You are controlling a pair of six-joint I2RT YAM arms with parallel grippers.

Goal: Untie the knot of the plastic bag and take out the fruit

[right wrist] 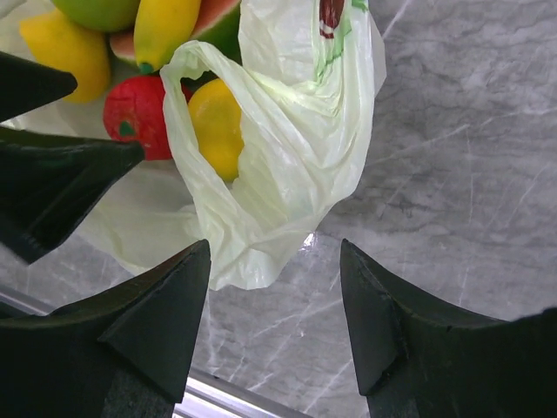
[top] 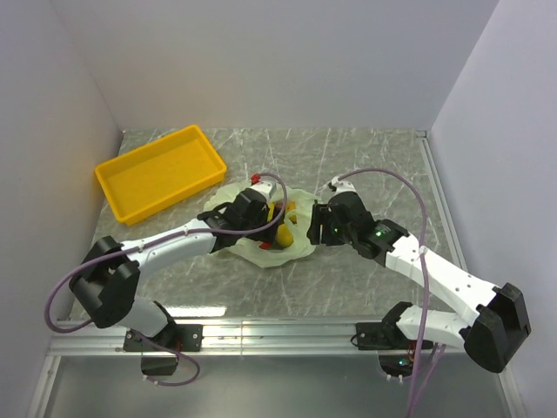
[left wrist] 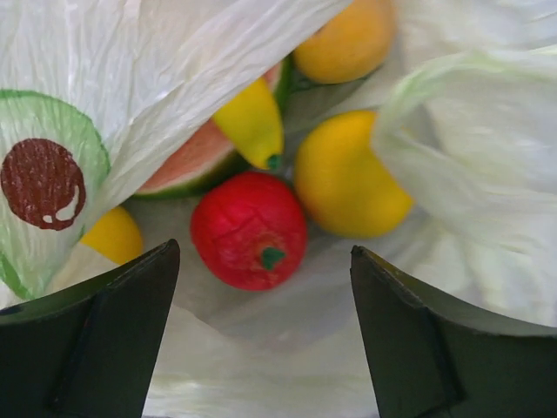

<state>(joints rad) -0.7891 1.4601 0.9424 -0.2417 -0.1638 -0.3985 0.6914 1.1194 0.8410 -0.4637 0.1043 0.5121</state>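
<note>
The pale green plastic bag (top: 278,252) lies open and flat in the middle of the table, and no knot shows. In the left wrist view the fruit lies on the bag (left wrist: 470,157): a red apple (left wrist: 248,228), a yellow fruit (left wrist: 348,174), an orange (left wrist: 348,39), a banana (left wrist: 252,122) and a watermelon slice (left wrist: 187,161). My left gripper (left wrist: 265,248) is open and empty, just short of the red apple. My right gripper (right wrist: 275,246) is open and empty over the bag's loose handle loop (right wrist: 287,148), which drapes over a yellow fruit (right wrist: 218,122). A green apple (right wrist: 100,10) sits at the top of the right wrist view.
A yellow tray (top: 161,171) stands at the back left. The left arm's dark fingers (right wrist: 61,174) show at the left of the right wrist view, close to my right gripper. Grey walls stand at both sides and at the back. A metal rail (top: 278,335) runs along the near edge.
</note>
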